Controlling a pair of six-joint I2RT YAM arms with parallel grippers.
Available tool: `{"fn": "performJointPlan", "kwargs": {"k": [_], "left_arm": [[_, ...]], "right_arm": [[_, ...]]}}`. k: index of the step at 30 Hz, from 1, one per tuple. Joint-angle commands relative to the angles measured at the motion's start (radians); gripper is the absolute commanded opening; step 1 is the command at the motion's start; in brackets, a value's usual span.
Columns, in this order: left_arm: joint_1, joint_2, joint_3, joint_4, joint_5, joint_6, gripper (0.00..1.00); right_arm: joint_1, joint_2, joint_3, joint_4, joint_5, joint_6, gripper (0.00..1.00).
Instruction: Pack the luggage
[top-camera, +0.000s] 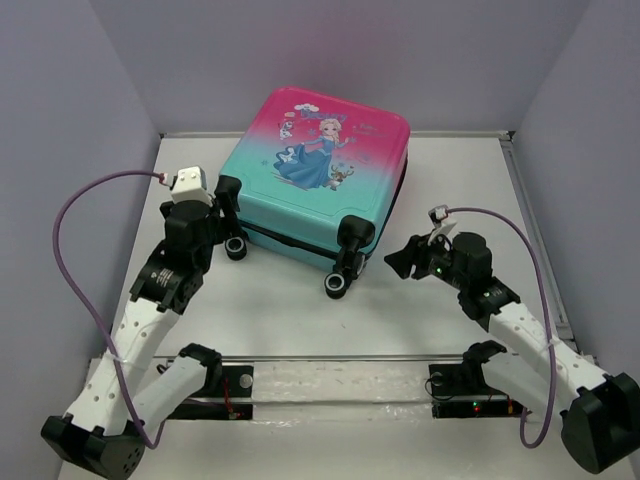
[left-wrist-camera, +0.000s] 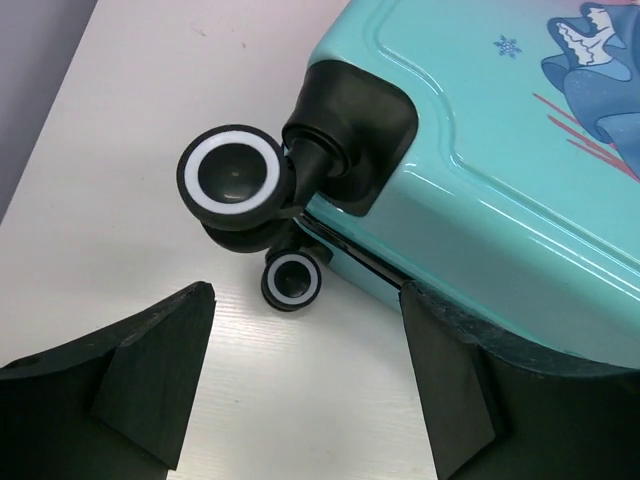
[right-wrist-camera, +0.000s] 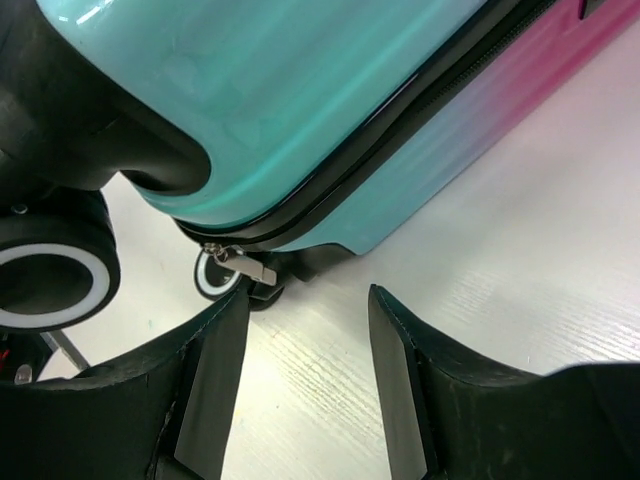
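The luggage (top-camera: 320, 170) lies flat and closed on the white table, pink at the far end, teal at the near end, princess print up, black wheels toward me. My left gripper (top-camera: 226, 200) is open at its near left corner, close to a black wheel (left-wrist-camera: 232, 176); the teal shell (left-wrist-camera: 500, 200) fills the right of the left wrist view. My right gripper (top-camera: 405, 262) is open just right of the near right wheel (top-camera: 336, 284). In the right wrist view a silver zipper pull (right-wrist-camera: 245, 265) hangs from the black zipper band (right-wrist-camera: 400, 130) just above my left finger (right-wrist-camera: 215, 370).
Grey walls close the table at the back and both sides. A raised table edge (top-camera: 535, 230) runs along the right. A clear strip with the arm mounts (top-camera: 340, 380) lies at the near edge. Purple cables (top-camera: 70, 220) loop off both wrists.
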Motion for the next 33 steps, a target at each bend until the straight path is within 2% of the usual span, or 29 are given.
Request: {"fn": "performJointPlan", "kwargs": {"k": [1,9,15,28,33], "left_arm": [[0.021,0.068,0.074,-0.017,-0.025,0.084,0.86],[0.029,0.273,0.171,-0.036,-0.102,0.129,0.87],[0.036,0.354,0.148,-0.002,-0.059,0.153,0.87],[0.064,0.373,0.117,0.030,-0.146,0.146,0.86],[0.065,0.399,0.122,0.053,-0.123,0.153,0.84]], "right_arm": [[0.006,-0.031,-0.015,0.054,-0.055,0.020,0.57],[0.006,-0.066,-0.032,0.060,-0.089,0.024,0.57],[0.006,-0.093,-0.039,0.062,-0.098,0.029,0.57],[0.006,-0.107,-0.047,0.059,-0.107,0.035,0.57],[0.006,-0.107,-0.047,0.057,-0.110,0.038,0.57]]}}
